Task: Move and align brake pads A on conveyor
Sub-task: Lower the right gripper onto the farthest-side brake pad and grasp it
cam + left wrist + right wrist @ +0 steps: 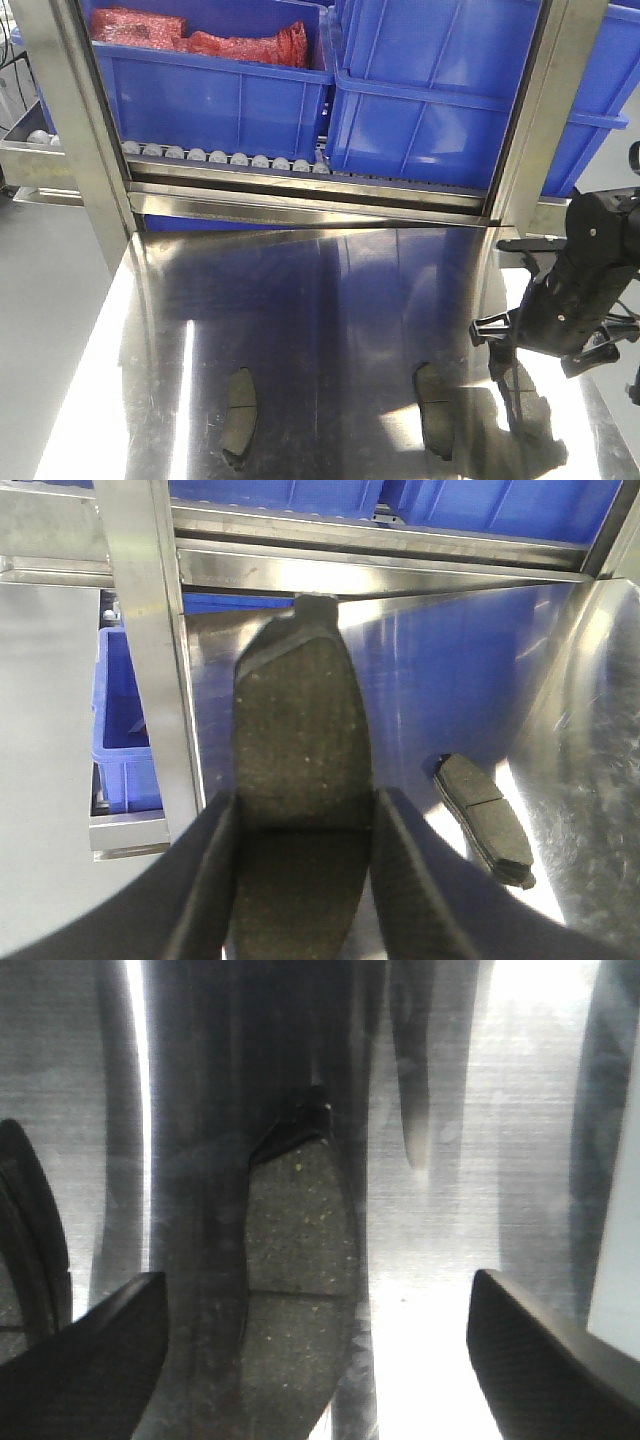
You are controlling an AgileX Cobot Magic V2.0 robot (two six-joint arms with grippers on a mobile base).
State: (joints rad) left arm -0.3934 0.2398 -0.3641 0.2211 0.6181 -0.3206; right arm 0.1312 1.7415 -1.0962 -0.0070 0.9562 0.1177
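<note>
Brake pads A are already on the conveyor, with one held above it: no dark belt shows in any view, only the steel surface (330,300) in front of the roller row (230,157) and blue bins (210,100). Furthest left, my left pincer (305,798) is closed on the held pad (300,720), fingers pressed against its two long edges, and it looks lifted clear of the steel. Two loose pads lie flat toward the conveyor's near edge, the left pad (240,408) and the middle pad (432,408), well apart. Near the right edge my right pincer (315,1280) hangs wide open and empty over what I take to be the fourth pad (300,1250), which sits closer to my left finger than my right.

My worries: the held pad is pinched only by its thin edges, so it could pivot or slip out when I swing it. On the right, closing off-centre would shove the fourth pad across slick steel instead of gripping it, and glare blurs its outline.
</note>
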